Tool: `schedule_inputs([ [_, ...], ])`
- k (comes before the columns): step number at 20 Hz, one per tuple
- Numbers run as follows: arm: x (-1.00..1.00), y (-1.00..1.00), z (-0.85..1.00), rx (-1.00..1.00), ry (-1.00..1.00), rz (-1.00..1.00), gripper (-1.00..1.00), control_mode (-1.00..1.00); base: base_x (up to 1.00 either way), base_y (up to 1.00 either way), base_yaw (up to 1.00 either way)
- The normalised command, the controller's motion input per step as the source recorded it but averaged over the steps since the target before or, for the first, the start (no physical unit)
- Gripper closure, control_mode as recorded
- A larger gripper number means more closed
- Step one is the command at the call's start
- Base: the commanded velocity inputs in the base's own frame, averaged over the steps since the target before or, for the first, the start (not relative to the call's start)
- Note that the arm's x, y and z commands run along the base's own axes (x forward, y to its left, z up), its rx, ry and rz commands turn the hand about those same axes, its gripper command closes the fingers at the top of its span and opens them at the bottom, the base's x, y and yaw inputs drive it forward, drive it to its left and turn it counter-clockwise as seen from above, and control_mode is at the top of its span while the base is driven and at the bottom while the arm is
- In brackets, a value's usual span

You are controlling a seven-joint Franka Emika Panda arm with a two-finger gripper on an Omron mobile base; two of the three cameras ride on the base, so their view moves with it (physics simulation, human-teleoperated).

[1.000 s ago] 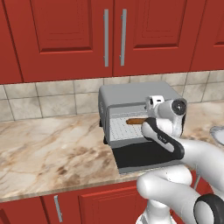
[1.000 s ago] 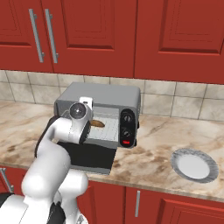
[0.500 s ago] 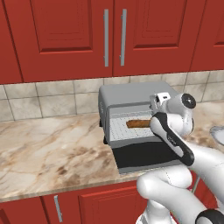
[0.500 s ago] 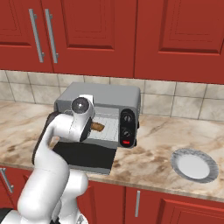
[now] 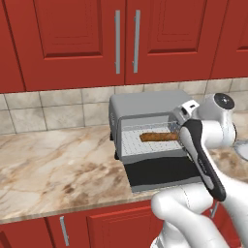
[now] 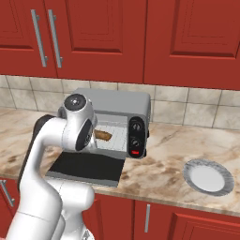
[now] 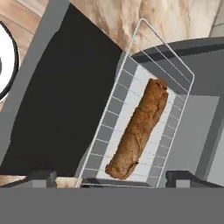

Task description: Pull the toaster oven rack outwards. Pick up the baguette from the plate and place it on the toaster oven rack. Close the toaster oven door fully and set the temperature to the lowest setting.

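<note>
- Baguette lies lengthwise on the toaster oven rack, inside its raised wire rim; in the left base view the loaf sits toward the right half of the rack.
- Rack is drawn partly out of the toaster oven, its front edge over the hinge side of the toaster oven door.
- Door hangs open, lying flat and level in front of the cavity, its dark glass facing up; its far edge reaches close to the front edge of the desk.
- Plate stands bare on the desk to the right of the oven, well apart from it; it is out of the hand view.
- Control panel with two black knobs and a red button sits on the oven's right side, free of the arm.
- The fingers stand apart, holding nothing, above the rack and loaf, with one dark tip at each side of the hand view.
- Open marble desk stretches left of the oven; red cabinets hang above it.
</note>
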Motion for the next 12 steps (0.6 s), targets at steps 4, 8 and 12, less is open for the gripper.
schedule_inputs([
  [4, -0.96, -0.06, 0.06, -0.10, 0.00, 0.30, -1.00, -1.00, 0.00, 0.00, 0.00],
  [8, -0.68, 0.00, 0.00, -0.07, 0.00, 0.38, -1.00, -1.00, 0.00, 0.00, 0.00],
  [12, -0.27, 0.00, 0.02, -0.16, 0.05, 0.30, -1.00, -1.00, 0.00, 0.00, 0.00],
])
